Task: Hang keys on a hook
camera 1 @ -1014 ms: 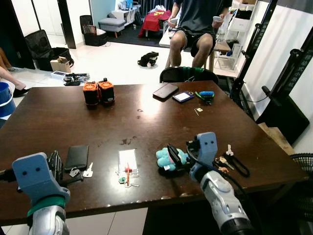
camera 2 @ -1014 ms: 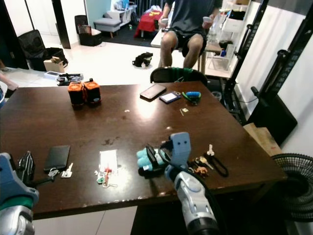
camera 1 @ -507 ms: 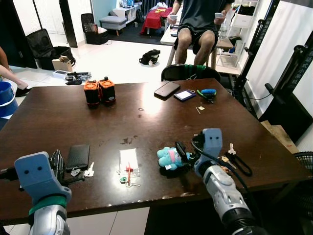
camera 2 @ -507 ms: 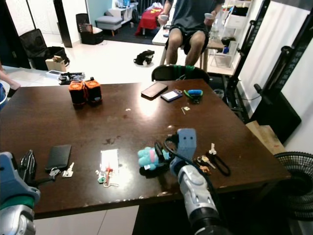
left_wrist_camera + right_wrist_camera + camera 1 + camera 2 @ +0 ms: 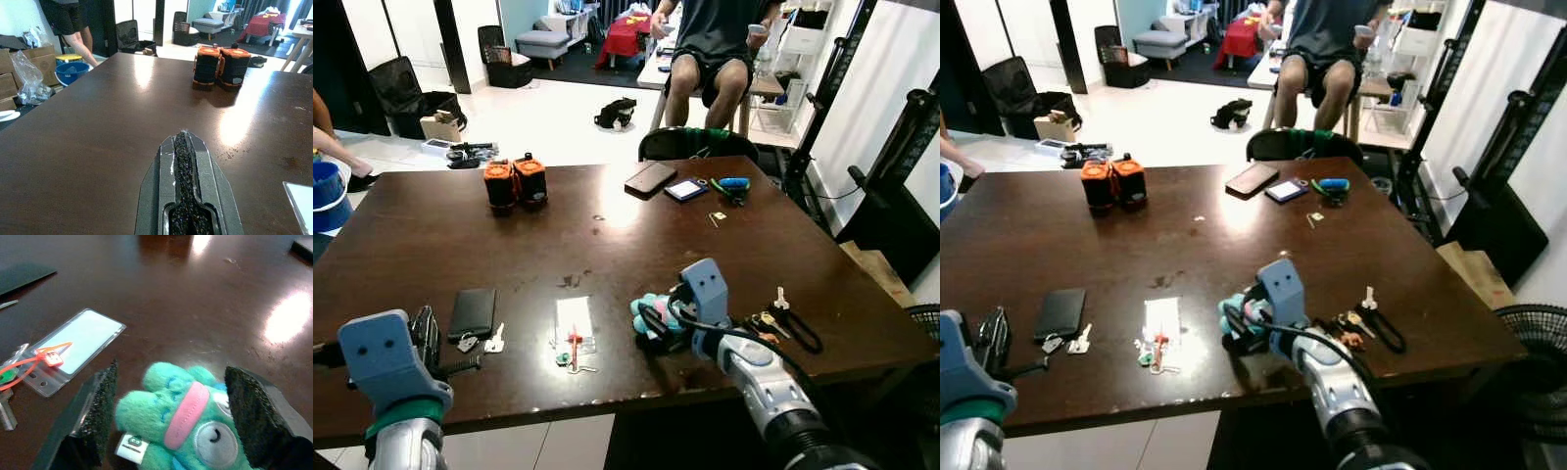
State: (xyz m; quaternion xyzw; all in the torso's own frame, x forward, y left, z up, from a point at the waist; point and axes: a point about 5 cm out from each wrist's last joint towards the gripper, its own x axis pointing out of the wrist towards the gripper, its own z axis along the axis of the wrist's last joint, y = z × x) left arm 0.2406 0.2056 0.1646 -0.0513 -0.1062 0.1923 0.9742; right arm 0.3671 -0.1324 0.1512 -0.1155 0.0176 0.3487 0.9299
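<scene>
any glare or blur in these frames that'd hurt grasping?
Eye views: sharp, window glare on the table mid-far. Right wrist view: plush toy between the open right pincer is slightly soft; glare patch beyond. Left wrist view: left pincer shut, glare streaks near the orange items.

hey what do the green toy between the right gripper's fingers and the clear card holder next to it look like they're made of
Green toy: seemingly soft plush fabric, fuzzy matte pile, with a pink band and sewn-on tag. Card holder: apparently clear flexible plastic, glossy, edges catching light. The right gripper stands open around the toy.
</scene>
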